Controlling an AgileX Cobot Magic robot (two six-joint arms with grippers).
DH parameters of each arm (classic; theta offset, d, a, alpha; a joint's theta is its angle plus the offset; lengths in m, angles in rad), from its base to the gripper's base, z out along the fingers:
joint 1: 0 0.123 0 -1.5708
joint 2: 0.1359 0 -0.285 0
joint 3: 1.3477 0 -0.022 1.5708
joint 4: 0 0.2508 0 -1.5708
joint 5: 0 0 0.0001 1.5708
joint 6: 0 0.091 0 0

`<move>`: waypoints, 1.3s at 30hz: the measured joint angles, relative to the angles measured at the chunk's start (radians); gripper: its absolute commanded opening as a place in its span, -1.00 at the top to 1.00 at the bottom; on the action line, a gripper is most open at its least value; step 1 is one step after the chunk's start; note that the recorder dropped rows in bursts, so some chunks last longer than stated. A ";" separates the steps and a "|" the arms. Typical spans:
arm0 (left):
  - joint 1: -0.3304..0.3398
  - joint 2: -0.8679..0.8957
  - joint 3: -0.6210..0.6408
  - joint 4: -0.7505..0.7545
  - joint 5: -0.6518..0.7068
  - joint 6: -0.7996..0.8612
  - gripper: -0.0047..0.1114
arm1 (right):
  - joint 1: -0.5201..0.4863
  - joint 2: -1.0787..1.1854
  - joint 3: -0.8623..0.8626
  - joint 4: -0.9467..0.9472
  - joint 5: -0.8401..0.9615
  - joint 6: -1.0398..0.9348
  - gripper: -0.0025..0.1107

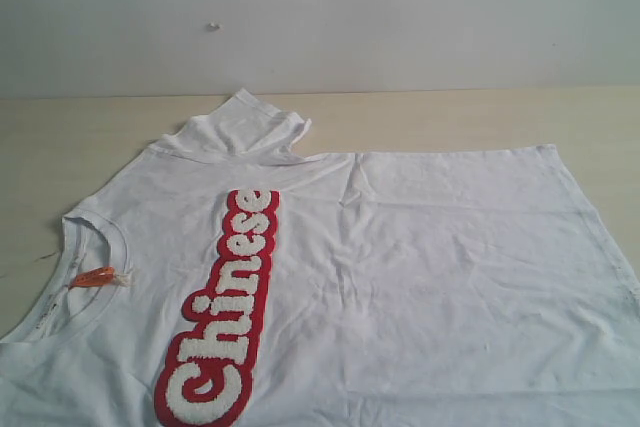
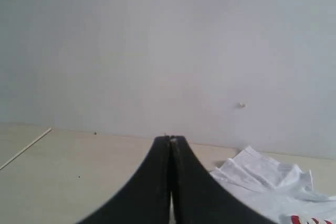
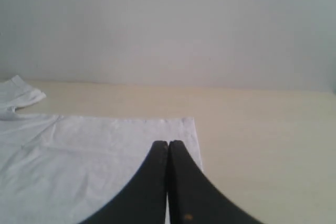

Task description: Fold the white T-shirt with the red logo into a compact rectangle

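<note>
The white T-shirt (image 1: 420, 247) lies flat, first fold pending; left tool (image 2: 169, 141) and right tool (image 3: 168, 144) clenched empty, must open and pinch an edge.

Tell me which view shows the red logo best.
The exterior view: the red logo lies nearly whole, its white letters readable. The left wrist view catches only a red sliver; the right wrist view shows none.

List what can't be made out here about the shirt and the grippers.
white T-shirt: its near side and near sleeve are cut off by the exterior view's bottom edge.
orange tag: print too small to read in the exterior view.
left gripper, right gripper: outside the exterior view; wrist views show only shut tips.
</note>
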 measured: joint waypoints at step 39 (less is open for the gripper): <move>-0.016 0.123 -0.207 0.096 -0.016 -0.475 0.92 | 0.000 0.000 -0.052 -0.020 -0.291 0.438 0.96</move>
